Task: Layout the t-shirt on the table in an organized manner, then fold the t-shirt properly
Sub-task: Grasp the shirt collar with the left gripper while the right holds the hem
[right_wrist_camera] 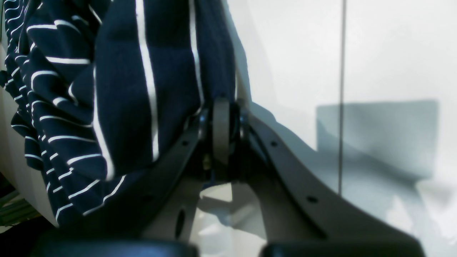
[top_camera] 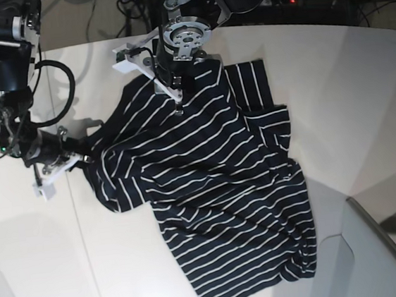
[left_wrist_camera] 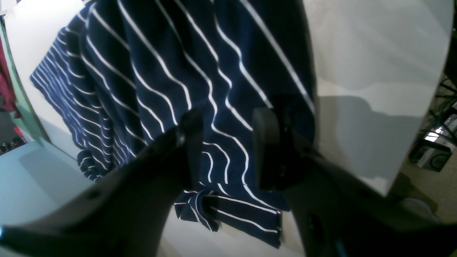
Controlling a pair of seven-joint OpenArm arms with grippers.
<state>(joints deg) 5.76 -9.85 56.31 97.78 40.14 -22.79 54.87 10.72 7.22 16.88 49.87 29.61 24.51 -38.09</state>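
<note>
A navy striped t-shirt (top_camera: 216, 189) sprawls rumpled across the centre of the white table (top_camera: 362, 96). At left of the base view, the right gripper (top_camera: 79, 159) pinches its edge, jaws closed; at upper centre, the left gripper (left_wrist_camera: 226, 139) hovers over the cloth, jaws partly open, gripping nothing.

The right gripper (right_wrist_camera: 221, 121) at the scene's left is clamped tight on cloth, while the left gripper (left_wrist_camera: 228, 142) at the far middle points down, fingers parted.
</note>
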